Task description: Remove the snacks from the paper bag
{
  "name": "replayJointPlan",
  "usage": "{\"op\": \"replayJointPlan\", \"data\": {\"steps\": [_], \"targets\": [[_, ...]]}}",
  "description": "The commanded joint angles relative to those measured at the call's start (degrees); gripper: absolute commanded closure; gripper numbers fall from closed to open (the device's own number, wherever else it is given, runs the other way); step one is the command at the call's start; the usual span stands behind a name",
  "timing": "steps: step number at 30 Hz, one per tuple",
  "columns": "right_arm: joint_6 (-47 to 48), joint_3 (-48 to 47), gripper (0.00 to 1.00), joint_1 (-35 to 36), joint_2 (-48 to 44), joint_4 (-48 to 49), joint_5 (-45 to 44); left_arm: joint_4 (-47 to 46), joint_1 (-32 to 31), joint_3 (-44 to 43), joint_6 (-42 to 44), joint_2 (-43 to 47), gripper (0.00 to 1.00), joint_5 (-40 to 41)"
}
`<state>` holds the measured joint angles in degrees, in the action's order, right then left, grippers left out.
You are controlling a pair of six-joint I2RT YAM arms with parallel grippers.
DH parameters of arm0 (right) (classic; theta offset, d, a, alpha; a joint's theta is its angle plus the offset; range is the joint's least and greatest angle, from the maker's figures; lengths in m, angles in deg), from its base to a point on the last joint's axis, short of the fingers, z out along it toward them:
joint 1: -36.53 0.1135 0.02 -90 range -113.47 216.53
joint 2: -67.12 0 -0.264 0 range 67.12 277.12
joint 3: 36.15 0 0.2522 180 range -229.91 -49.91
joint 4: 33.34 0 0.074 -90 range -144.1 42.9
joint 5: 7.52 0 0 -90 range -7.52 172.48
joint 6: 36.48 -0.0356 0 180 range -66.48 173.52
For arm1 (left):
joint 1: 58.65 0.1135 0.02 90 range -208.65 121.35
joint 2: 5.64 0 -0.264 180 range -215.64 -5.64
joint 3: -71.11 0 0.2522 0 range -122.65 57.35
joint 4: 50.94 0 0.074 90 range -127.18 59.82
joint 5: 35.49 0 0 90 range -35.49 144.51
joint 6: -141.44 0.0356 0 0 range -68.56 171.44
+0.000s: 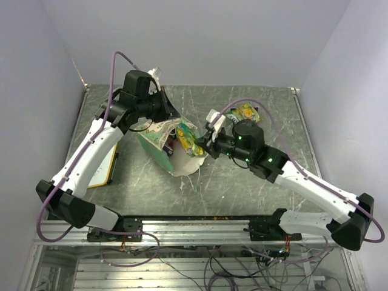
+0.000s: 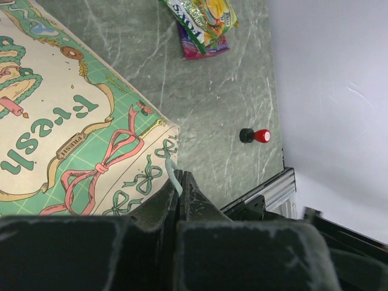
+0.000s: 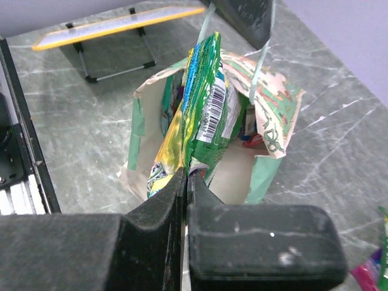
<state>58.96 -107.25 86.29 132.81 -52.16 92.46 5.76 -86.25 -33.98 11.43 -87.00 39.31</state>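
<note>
Plainly, both pincers are pressed tight. The right gripper has its two fingers squeezed together with no gap showing, pinching the lower edge of a yellow-green packet. The packet stands on edge, barcode side facing 3 o'clock in the right wrist view, and sits right at the mouth of the paper bag. From above, it lies at the 3 o'clock side of the bag, over the open tan rim. Deeper in the bag a bit of red and blue shows, too dim to name.

The left gripper is closed just as tightly, on the thin string handle, which comes out from between the fingertips toward 12 o'clock and runs to the bag's top edge. The bag's cream printed front fills the 9 to 11 o'clock part of the left wrist view. Seen from above, the bag lies near the middle of the table, tipped with its mouth toward the right arm.

Two loose packets, a yellow-green one lying on a pink-purple one, rest on the table at 2 o'clock from the bag, well apart from it. A red-topped button sits at 3 o'clock in the left wrist view, near the table's edge. A whiteboard lies at the 9 o'clock side of the table.
</note>
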Motion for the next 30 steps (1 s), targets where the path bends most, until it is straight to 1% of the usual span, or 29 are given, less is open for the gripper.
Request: {"op": "replayJointPlan", "data": {"steps": [1,5,8,9,12,14,15,18,23,26,30], "targets": [[1.57,-7.20,1.00,0.16,-3.81,-14.02,-3.60,-0.17,0.17,-1.37,-0.88,-0.67,0.93,2.82],[1.58,-11.35,1.00,0.22,-7.45,-20.36,-9.44,0.73,0.26,-0.01,-0.96,-0.06,0.93,5.63],[2.75,-14.77,1.00,0.12,-9.02,-24.11,-15.93,2.59,0.39,0.50,-0.03,0.14,0.93,6.58],[3.31,-16.02,1.00,0.08,-9.00,-25.16,-19.42,2.73,0.42,0.79,0.09,0.29,0.93,6.60],[7.20,-17.92,1.00,-0.11,-8.14,-25.60,-27.19,3.29,0.36,1.09,0.65,0.67,0.93,6.84],[10.19,-18.14,1.00,-1.72,-6.34,-24.37,-31.32,3.96,0.37,0.43,1.54,0.55,0.93,7.14],[11.61,-18.40,1.00,-3.73,-5.14,-23.58,-31.64,4.35,0.35,-0.01,1.97,0.47,0.93,7.34],[14.01,-19.60,1.00,-14.31,-0.09,-21.41,-26.11,4.69,0.35,-1.04,2.97,0.33,0.93,7.36],[18.81,-21.80,1.00,-28.06,9.38,-15.94,-22.23,4.80,0.35,-1.46,3.23,0.33,0.93,5.57],[21.33,-24.50,1.00,-33.24,15.60,-14.52,-21.01,5.79,0.37,-2.52,3.72,-0.30,0.93,4.90],[26.27,-26.63,1.00,-35.90,22.56,-12.79,-20.86,6.31,0.43,-3.46,4.41,-1.18,0.93,3.51]]}}
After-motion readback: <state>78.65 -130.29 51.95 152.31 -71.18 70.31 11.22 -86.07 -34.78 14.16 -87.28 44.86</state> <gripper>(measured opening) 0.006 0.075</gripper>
